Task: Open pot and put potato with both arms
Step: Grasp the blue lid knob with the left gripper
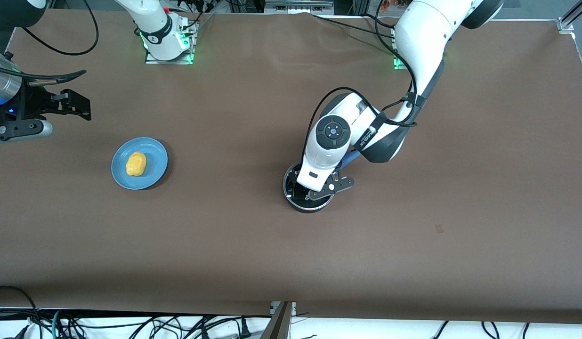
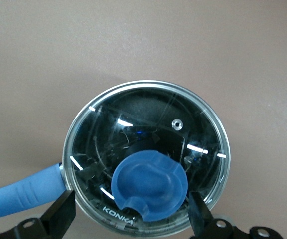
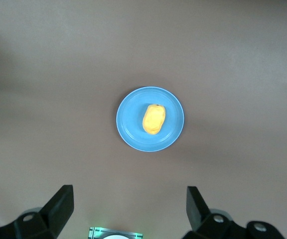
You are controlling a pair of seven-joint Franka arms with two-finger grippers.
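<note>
In the front view, the left gripper (image 1: 319, 190) hangs over the pot (image 1: 306, 197) at centre frame, while the potato (image 1: 136, 164) lies on a blue plate (image 1: 154, 170) at mid-left. The left wrist view shows open fingers (image 2: 59, 215) flanking the lid's blue knob (image 2: 149, 185), untouched. In the right wrist view, the right gripper (image 3: 128, 211) waits spread high above the plate.

The left arm bends down from its base at the table's edge, wrist pointing straight down, its claw (image 2: 128, 219) low with both fingers (image 2: 59, 214) spread wide apart. The right arm waits raised near its own end of the tabletop, its claw (image 3: 128, 211) high in the air, facing down, fingers (image 3: 60, 206) also spread.
</note>
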